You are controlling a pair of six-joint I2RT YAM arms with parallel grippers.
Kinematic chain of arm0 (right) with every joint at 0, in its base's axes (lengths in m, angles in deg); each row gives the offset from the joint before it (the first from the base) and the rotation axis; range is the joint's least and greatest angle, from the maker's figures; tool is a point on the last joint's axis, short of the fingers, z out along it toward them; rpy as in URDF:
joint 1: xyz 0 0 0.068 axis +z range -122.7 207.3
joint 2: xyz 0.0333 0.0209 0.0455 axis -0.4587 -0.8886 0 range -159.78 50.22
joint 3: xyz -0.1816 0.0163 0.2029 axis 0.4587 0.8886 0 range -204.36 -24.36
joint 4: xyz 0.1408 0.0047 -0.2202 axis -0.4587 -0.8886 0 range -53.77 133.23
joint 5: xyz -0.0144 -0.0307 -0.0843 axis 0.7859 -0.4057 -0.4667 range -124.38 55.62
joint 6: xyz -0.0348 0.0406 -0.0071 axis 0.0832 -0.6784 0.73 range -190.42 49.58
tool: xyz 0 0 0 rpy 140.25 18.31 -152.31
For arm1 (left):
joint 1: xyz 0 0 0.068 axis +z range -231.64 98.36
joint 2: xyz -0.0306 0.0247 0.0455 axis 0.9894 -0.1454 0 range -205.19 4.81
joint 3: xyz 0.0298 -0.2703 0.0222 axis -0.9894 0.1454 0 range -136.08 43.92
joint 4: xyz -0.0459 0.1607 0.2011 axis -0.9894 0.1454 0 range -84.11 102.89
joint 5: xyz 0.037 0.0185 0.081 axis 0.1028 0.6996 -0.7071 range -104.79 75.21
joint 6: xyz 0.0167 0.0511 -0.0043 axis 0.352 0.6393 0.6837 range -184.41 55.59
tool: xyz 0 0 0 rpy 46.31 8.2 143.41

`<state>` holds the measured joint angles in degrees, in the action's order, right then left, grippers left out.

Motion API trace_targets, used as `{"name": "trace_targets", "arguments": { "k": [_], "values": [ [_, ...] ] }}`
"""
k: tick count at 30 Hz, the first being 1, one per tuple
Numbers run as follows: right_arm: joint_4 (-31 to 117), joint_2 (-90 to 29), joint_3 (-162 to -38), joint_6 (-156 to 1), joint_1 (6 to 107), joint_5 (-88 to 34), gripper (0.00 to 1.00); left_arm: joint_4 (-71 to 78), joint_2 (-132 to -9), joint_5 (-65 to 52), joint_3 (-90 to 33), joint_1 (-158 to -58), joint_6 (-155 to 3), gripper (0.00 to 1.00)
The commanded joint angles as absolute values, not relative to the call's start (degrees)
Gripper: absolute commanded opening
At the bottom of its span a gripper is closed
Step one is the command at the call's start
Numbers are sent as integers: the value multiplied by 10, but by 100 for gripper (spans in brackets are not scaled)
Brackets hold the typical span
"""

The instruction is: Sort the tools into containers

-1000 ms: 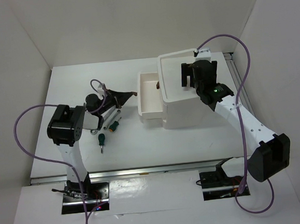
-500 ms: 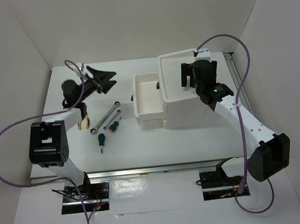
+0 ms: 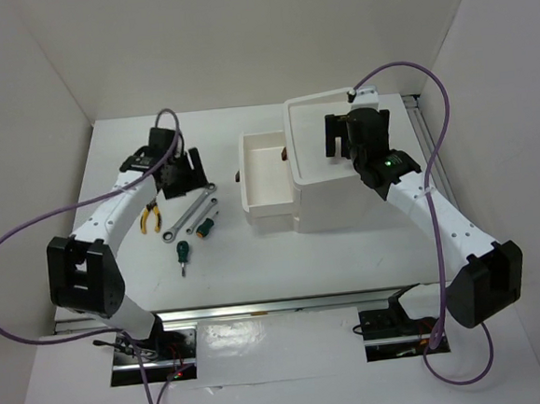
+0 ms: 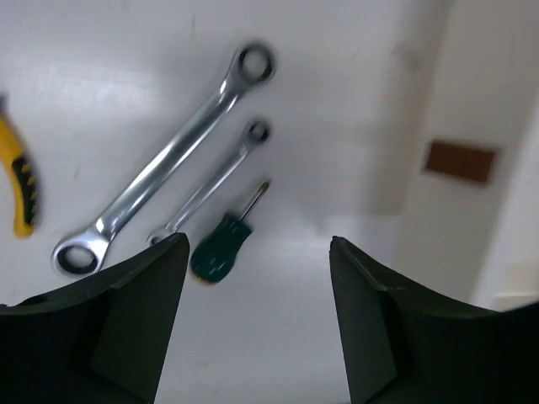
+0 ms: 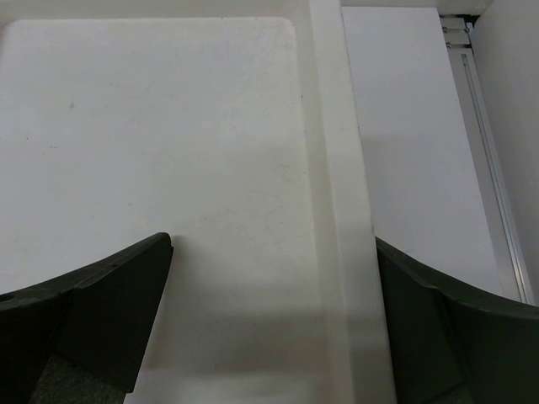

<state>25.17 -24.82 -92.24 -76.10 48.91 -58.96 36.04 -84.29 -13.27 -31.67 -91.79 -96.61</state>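
**Cropped, Blurred, Covered**

From the left wrist the yellow-handled pliers [image 4: 18, 189] run off the left edge, one handle showing. The dark red knob [image 4: 459, 162] is a blur, its drawer front [image 4: 455, 84] cropped at the right. From above, the right tool [image 3: 340, 138] covers part of the top tray [image 3: 305, 115]; the right wrist view cuts that tray at left and bottom.

Two slim robot arms, the left arm [image 3: 116, 207] and the right arm [image 3: 440, 217], are built of white tube-like links with chunky black joint housings. A thin purple cable loops off each: left cable [image 3: 6, 237], right cable [image 3: 400, 64]. A small green light [image 3: 389, 163] glows on the right arm. The left gripper [image 4: 257, 324] and right gripper [image 5: 269, 328] have broad matte black fingers [image 4: 139, 328].
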Motion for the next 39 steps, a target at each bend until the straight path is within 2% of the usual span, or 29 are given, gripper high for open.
{"name": "trace_targets", "arguments": {
  "k": [1,7,25,28,30,33,34,35,37,39],
  "values": [
    [148,-276,-884,-790,499,-525,100,505,-854,-241,-310,-948,-886,80],
    [148,-271,-884,-790,499,-525,100,505,-866,-275,-290,-998,-867,87],
    [153,-248,-879,-790,499,-526,100,479,-987,-260,-259,-1015,-867,83],
    [153,-243,-879,-790,499,-532,100,479,-999,-260,-264,-1020,-867,73],
    [153,-243,-879,-790,499,-532,100,479,-999,-267,-264,-1020,-867,73],
    [153,-243,-879,-790,499,-537,100,479,-1004,-267,-264,-1026,-867,66],
    [153,-238,-879,-790,499,-537,100,479,-1010,-267,-264,-1026,-867,61],
    [153,-238,-879,-790,499,-537,100,479,-1010,-267,-264,-1026,-867,49],
    [153,-238,-879,-790,499,-537,100,479,-1010,-267,-264,-1031,-867,39],
    [153,-238,-879,-790,499,-537,100,479,-1010,-267,-264,-1031,-867,21]
  ]
}}
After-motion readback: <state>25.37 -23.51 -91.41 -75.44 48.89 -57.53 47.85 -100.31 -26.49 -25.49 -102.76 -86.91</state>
